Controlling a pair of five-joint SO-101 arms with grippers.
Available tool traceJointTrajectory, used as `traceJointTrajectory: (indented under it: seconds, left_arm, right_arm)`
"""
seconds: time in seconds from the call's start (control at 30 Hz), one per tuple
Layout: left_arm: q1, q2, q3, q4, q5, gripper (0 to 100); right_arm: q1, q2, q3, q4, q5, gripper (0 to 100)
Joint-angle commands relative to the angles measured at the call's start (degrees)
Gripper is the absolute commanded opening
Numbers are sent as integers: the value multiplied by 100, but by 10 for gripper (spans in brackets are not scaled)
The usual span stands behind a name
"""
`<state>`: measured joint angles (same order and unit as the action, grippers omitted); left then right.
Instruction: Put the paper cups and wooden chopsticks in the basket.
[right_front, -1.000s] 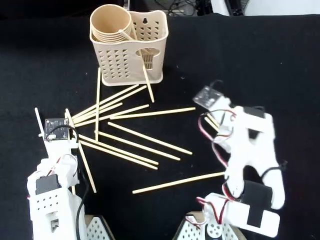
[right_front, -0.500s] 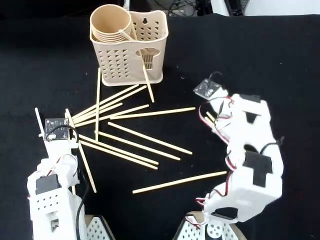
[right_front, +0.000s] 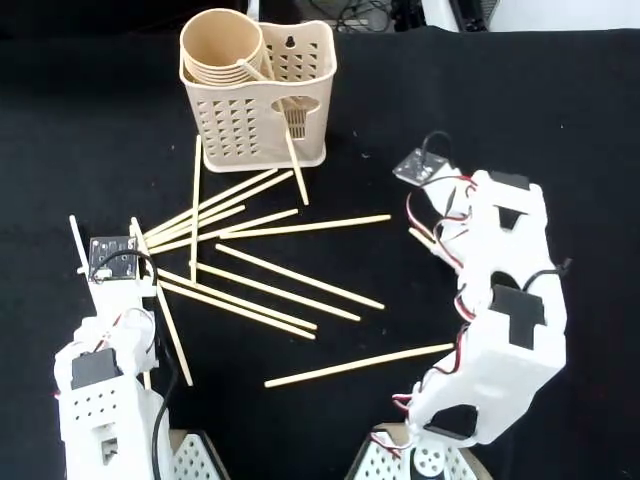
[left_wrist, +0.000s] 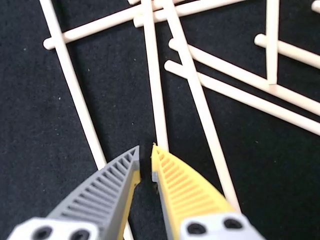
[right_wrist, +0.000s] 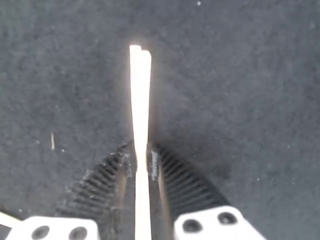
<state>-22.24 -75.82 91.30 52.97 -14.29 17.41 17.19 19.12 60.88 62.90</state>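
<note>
Toward the table's (right_front: 560, 120) three o'clock, right gripper (right_wrist: 142, 165) clamped on two wooden chopsticks (right_wrist: 140, 90), basket (right_front: 300, 130) at its ten o'clock, left gripper (left_wrist: 146, 150) closed.

The right gripper (right_wrist: 141, 150) has its fingers (right_wrist: 180, 185) pinched on a pair of chopsticks (right_wrist: 140, 90). The sticks' ends jut past the fingertips above the dark tabletop (right_wrist: 240, 75).

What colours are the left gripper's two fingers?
On the left gripper, one finger is grey, the other yellow; the left wrist view shows it best.
</note>
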Motion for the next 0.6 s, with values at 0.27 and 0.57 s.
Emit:
traceJointTrajectory:
  seconds: [0.27, 0.57]
  left_arm:
    - [-48, -53, -22, -114, -26, 59]
    - [-48, -53, -22, -114, -26, 59]
  right_arm:
    - [79, -2141, 400, 149, 44, 12]
    - [-738, -3820, 251, 123, -1336, 12]
